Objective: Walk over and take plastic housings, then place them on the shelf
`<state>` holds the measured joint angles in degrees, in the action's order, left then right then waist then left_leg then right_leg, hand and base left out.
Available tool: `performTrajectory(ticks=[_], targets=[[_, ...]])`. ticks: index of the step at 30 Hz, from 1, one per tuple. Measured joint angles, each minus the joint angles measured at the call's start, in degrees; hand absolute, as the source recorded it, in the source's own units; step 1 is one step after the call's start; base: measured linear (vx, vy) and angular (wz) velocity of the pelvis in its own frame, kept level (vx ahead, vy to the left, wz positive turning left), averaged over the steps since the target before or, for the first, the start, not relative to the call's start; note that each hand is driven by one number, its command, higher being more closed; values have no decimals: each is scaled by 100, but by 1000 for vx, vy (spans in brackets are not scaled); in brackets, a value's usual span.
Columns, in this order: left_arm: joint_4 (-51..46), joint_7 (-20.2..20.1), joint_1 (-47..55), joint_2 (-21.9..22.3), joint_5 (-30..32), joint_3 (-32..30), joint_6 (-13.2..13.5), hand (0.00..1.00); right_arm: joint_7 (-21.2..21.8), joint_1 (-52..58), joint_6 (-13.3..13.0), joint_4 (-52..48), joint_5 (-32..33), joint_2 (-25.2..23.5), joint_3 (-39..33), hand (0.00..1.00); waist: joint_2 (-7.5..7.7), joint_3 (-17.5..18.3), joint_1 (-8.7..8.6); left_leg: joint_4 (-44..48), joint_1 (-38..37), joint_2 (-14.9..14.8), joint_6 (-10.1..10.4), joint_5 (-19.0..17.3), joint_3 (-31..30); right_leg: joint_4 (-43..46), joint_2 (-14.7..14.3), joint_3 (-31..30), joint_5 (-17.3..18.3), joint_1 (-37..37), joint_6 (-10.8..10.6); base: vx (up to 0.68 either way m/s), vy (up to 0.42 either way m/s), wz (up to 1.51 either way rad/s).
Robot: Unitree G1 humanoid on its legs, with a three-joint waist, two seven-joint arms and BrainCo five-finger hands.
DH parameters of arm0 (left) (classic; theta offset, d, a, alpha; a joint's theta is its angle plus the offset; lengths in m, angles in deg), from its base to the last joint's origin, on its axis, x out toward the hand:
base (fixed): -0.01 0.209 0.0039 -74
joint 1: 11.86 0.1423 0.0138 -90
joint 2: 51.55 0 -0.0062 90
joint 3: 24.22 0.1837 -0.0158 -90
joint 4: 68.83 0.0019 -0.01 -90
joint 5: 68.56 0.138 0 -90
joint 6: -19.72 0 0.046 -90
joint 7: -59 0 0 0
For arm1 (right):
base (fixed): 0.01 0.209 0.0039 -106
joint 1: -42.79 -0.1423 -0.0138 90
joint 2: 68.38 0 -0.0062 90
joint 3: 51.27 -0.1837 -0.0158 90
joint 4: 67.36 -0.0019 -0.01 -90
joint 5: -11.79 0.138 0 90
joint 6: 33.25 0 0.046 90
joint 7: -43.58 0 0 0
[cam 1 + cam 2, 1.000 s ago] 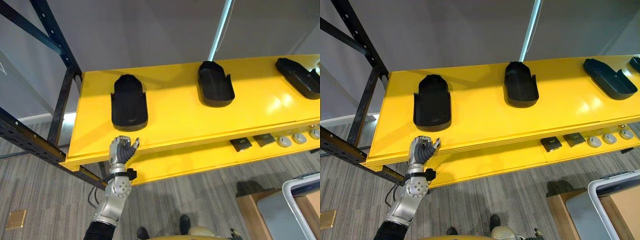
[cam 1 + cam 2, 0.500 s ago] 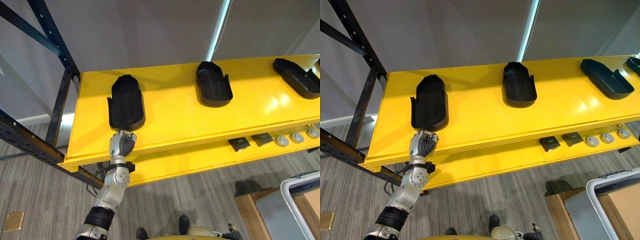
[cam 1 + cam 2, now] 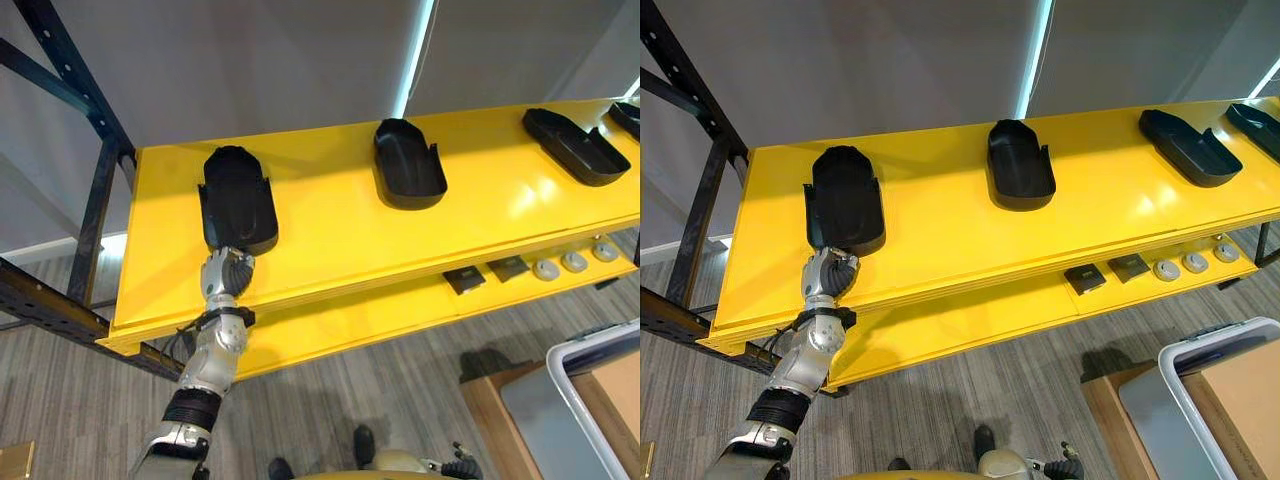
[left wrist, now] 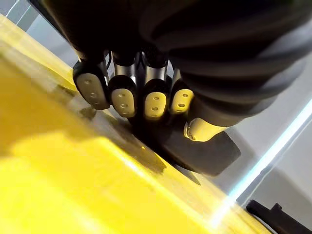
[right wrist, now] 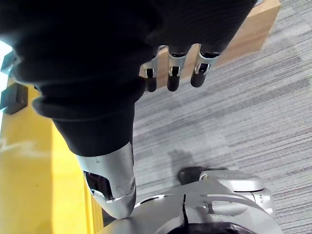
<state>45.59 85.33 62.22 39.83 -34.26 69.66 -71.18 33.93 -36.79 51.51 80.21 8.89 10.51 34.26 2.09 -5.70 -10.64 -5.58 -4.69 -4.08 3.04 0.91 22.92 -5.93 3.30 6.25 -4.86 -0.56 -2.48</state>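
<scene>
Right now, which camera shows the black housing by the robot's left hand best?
The left eye view: the whole leftmost housing lies on the yellow shelf, with the left hand at its near end. The right eye view shows much the same. In the left wrist view its dark edge shows past curled fingers.

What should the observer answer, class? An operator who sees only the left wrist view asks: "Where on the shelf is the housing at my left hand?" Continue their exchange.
Observer: The housing at the left hand is the leftmost on the top shelf.
Operator: Are there others?
Observer: Three more to its right: a middle housing, a right housing and an edge housing.
Operator: Is my right hand free?
Observer: Yes, the right hand hangs open over the floor, holding nothing.
</scene>
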Motion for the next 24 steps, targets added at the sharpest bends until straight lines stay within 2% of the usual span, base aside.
performTrajectory(ticks=[10,16,20,24], targets=[[221,-7,-192,-61,-117,-62,-2,100,5,1,-1,-36,-2,-5,0,0,0,0,-104,0,0,-7,3,-1,16,1,-7,-12,0,-1,1,-38,-30,-1],[66,-4,-176,-16,-227,-58,-3,100,5,2,3,-34,-1,-6,0,0,-1,-1,-93,0,6,-7,2,-1,16,4,-6,-10,-1,-1,2,-39,-28,0],[-1216,-4,52,49,-466,16,68,100,5,1,9,-33,5,-6,-6,0,-6,-4,-64,1,21,-2,1,2,-43,22,1,40,0,-21,1,-2,-2,5],[-2573,-4,360,60,-574,52,421,100,6,0,23,-3,8,3,-21,0,-37,-16,-13,3,26,12,-5,19,-178,23,19,174,3,-78,-4,-20,-11,13]])
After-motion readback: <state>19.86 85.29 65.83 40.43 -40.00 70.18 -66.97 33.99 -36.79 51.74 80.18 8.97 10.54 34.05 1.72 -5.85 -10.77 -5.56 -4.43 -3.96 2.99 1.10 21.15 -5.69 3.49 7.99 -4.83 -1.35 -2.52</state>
